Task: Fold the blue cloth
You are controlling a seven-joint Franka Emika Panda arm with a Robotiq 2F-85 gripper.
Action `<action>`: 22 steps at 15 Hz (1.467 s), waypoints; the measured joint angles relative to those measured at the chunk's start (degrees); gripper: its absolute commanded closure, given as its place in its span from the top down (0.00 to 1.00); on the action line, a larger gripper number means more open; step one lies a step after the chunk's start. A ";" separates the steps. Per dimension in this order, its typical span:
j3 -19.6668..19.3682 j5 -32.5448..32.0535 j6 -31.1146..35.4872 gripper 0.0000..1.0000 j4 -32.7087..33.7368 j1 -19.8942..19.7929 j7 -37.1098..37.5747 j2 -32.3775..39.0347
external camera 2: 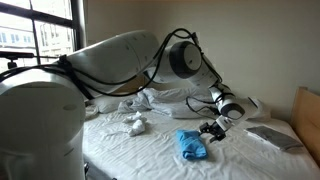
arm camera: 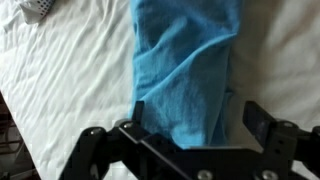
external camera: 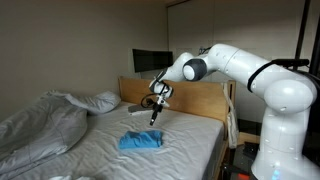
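The blue cloth (external camera: pixel 141 141) (external camera 2: pixel 191 146) lies bunched in a long, partly doubled strip on the white bed sheet. In both exterior views my gripper (external camera: pixel 153 112) (external camera 2: pixel 213 131) hovers a little above the cloth's end nearest the headboard, pointing down. In the wrist view the blue cloth (arm camera: pixel 185 60) runs up from between my black fingers, and my gripper (arm camera: pixel 195 108) stands open with its jaws wide on either side of the cloth's near end. Nothing is pinched between the fingers. The near edge of the cloth is hidden behind the gripper body.
A rumpled grey-white duvet (external camera: pixel 40 125) and a pillow (external camera: pixel 100 101) fill one side of the bed. A wooden headboard (external camera: pixel 200 98) stands behind. A flat grey object (external camera 2: pixel 268 137) lies near the headboard. A small white crumpled thing (external camera 2: pixel 135 124) sits on the sheet.
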 measured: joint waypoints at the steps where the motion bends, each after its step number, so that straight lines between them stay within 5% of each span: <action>1: 0.10 0.00 -0.01 0.67 -0.11 0.90 -1.17 -0.39; 5: 1.91 -1.93 0.01 0.39 -1.42 3.52 -6.43 -1.84; 11: 6.29 -2.92 -0.96 0.02 -3.04 1.81 -10.45 -1.35; 22: 9.56 -2.32 -9.04 0.00 2.57 -7.18 -10.57 6.82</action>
